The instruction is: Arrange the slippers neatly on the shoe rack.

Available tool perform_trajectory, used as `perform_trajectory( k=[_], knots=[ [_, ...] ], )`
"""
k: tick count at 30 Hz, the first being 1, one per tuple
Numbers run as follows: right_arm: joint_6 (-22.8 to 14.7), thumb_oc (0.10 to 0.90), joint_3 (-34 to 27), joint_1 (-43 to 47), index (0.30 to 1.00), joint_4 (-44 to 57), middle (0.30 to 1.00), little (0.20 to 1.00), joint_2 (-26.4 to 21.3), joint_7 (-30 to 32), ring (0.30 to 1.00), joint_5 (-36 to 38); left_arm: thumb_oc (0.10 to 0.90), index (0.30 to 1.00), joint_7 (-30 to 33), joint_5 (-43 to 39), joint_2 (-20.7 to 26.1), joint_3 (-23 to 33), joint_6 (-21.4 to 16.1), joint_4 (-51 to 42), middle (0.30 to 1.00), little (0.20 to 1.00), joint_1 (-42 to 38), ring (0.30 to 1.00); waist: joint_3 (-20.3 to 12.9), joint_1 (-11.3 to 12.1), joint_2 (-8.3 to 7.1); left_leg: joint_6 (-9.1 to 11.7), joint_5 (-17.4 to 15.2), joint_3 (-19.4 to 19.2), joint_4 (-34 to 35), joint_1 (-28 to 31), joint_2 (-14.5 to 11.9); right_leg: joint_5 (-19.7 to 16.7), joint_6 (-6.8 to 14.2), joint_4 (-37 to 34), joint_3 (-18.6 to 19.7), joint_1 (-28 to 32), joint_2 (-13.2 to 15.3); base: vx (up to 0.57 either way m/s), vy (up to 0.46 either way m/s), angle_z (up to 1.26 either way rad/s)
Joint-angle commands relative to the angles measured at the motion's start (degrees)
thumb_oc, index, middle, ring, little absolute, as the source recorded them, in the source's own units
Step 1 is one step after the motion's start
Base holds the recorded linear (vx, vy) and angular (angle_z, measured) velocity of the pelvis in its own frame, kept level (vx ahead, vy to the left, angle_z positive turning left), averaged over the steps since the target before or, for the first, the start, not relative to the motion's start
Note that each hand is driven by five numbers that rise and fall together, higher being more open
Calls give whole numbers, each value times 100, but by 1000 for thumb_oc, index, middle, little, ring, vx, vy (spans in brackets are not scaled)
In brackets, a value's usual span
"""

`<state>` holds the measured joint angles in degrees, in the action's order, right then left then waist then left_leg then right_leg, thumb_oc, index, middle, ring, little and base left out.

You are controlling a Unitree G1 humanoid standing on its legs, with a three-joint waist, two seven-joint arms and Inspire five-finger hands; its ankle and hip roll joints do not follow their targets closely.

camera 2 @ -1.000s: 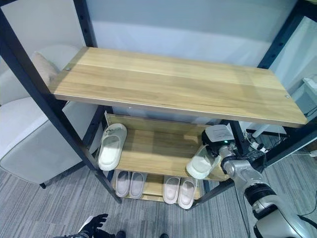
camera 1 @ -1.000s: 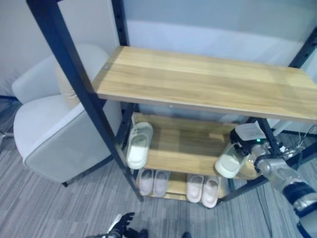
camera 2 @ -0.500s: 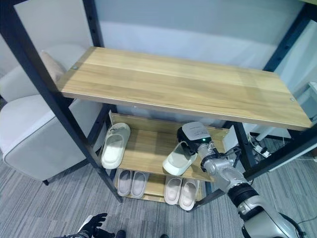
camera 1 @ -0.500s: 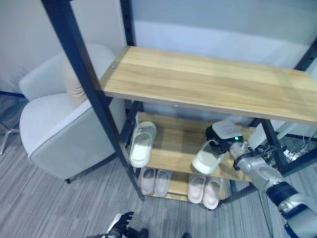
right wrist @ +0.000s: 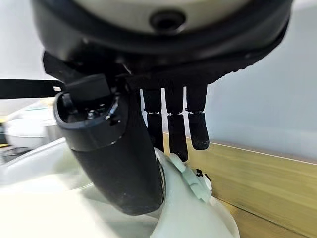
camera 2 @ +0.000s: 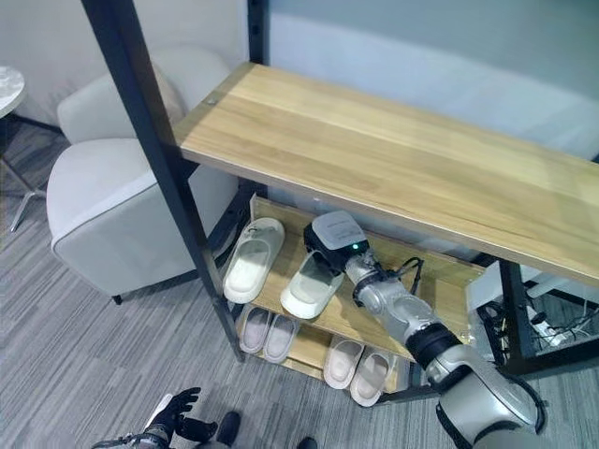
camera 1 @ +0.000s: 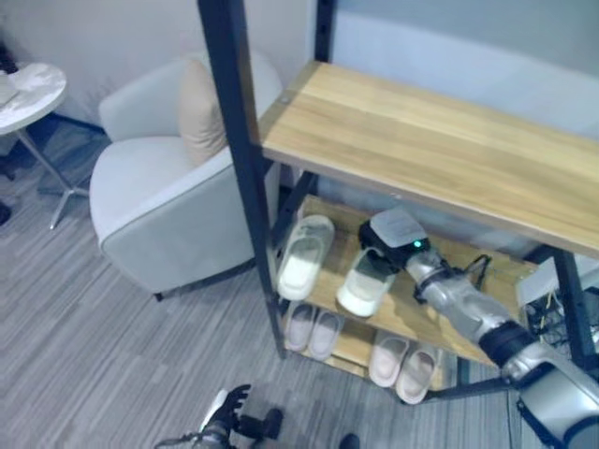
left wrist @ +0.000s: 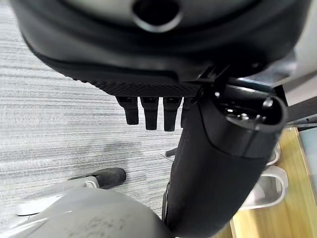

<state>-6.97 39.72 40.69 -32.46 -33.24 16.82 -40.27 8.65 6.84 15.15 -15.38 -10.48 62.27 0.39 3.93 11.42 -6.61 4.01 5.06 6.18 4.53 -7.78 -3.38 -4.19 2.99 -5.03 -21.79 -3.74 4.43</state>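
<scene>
right hand (camera 2: pixel 329 245) gripping slipper (camera 2: pixel 310 285) — arm outstretched

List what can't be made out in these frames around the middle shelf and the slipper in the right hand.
- Back of the middle wooden shelf: partly hidden by the right hand in both eye views.
- Toe end of the pale green slipper: covered by the right hand.
- Whether that slipper rests on the shelf: cannot tell.
- Left hand: cut off at the eye view's bottom edge.
</scene>
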Motion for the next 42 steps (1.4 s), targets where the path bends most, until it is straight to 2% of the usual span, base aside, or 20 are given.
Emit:
perform_trajectory(
  k=[1,2,3,4,5,14,32,36,37,40,42],
  knots=[
    [-11,400,-143,902,300,-67,300,300,-102,650,300,148,800,900,110,-49,-167,-478,72,446,900,900,133,900,24,239,-41,138,-406,-276,47,146,-42,471,386,9,114,334,238,-9,-6,20],
    [27,431,-101,1046,347,-183,347,347,-109,696,347,154,800,900,134,-88,-158,-510,61,434,900,900,80,900,55,294,-52,144,-378,-207,47,86,-24,469,377,13,44,311,249,-6,-12,18],
    [55,591,-103,1059,587,-233,587,587,-97,704,587,161,800,900,145,-116,-167,-521,67,421,900,900,57,900,63,300,-51,144,-373,-181,47,67,-26,469,376,14,27,302,254,-4,-10,7],
    [55,676,-101,1062,714,-240,714,714,-95,708,714,161,800,900,146,-119,-167,-522,68,421,900,900,55,900,62,298,-51,144,-371,-177,47,64,-25,469,376,14,23,301,254,7,-3,12],
    [71,800,-111,1069,900,-262,900,900,-94,716,900,167,800,900,148,-128,-172,-524,68,414,900,900,51,900,61,301,-51,144,-369,-169,47,57,-26,469,374,15,15,299,256,8,1,13],
    [95,800,-274,730,900,-11,900,900,-48,695,900,231,800,900,175,-214,-250,-487,102,332,900,900,43,900,10,212,2,132,-395,-146,47,80,5,483,358,24,-17,327,274,9,5,6],
    [-333,800,-1297,-915,900,2073,900,900,-367,378,900,576,800,900,120,-30,-313,-135,179,421,900,900,164,900,-92,-172,158,122,-487,-356,47,290,-31,483,357,22,183,382,269,-1,1,-4],
    [-345,800,-1394,-1022,900,2217,900,900,-371,358,900,628,800,900,121,-24,-313,-132,183,427,900,900,168,900,-96,-181,160,123,-487,-364,47,300,-35,482,355,23,186,380,266,-4,-1,-4],
    [-440,800,-1691,-1360,900,2534,900,900,-273,373,900,929,800,900,130,-28,-351,-57,205,450,900,900,167,900,-92,-263,182,120,-490,-381,47,316,-47,472,358,25,208,376,270,-11,1,-3],
    [-487,800,-1999,-1726,900,2777,900,900,-143,320,900,1269,800,900,123,-11,-368,-35,233,474,900,900,179,900,-112,-295,185,115,-496,-384,47,324,-48,471,357,26,218,383,269,0,0,0],
    [-563,800,-2319,-2156,900,2833,900,900,96,248,900,1890,800,900,117,-4,-398,-10,261,515,900,900,184,900,-119,-355,195,112,-500,-402,47,335,-40,461,355,31,248,388,275,-10,2,-6]
  ],
)
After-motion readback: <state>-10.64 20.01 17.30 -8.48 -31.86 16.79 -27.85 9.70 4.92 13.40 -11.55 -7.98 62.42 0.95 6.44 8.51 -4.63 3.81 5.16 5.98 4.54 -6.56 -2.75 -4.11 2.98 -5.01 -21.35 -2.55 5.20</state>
